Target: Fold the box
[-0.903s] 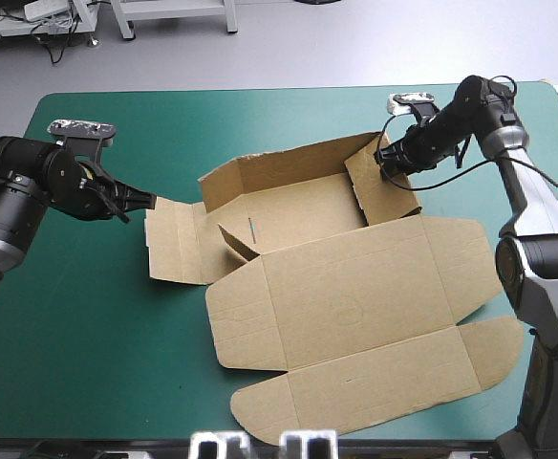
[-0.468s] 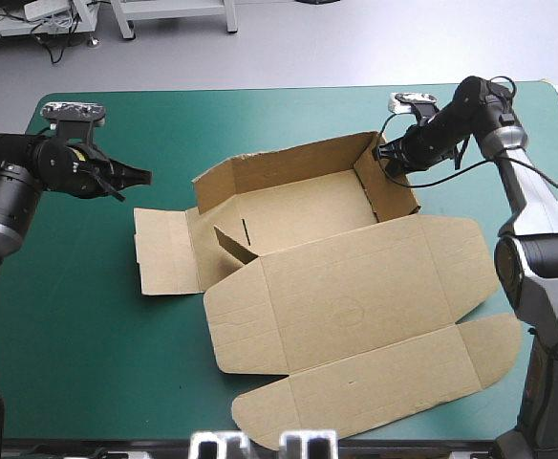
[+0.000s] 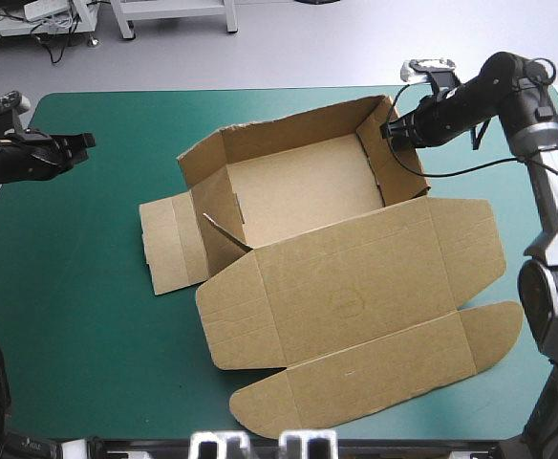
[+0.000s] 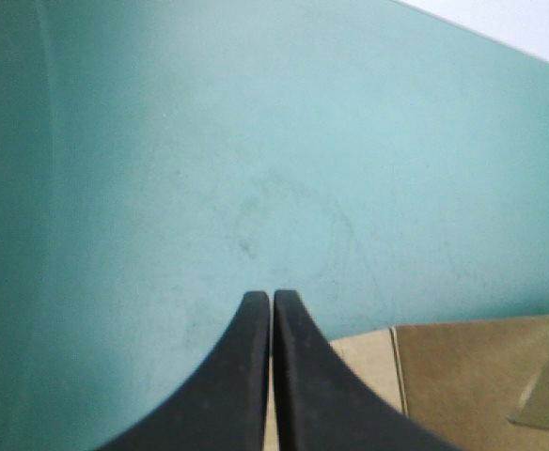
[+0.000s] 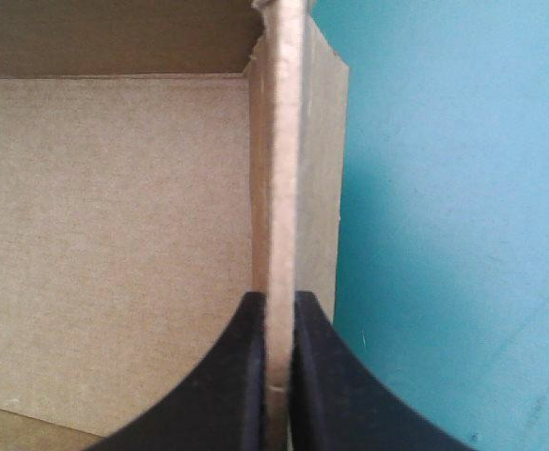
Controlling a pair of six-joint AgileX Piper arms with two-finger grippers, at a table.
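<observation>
Pinching box point(image 3: 355, 287) wall, right fingers point(image 5: 242, 376); left fingers point(image 4: 232, 376) together, off box.

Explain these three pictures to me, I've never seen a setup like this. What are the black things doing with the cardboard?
This is a robot with two arms at a table with a teal-green cover. The wide picture looks down from above and behind it. The other two come from cameras on each wrist, looking along that arm's tool, a pincer of two black fingers. On the table lies a brown box, a cut board sheet partly folded: an open tray with walls raised and its lid flat toward the near edge. The right tool is shut on the box, pinching the tray's right wall. The left tool is shut, holds nothing, and hovers over bare cover beyond the box's left flap.
</observation>
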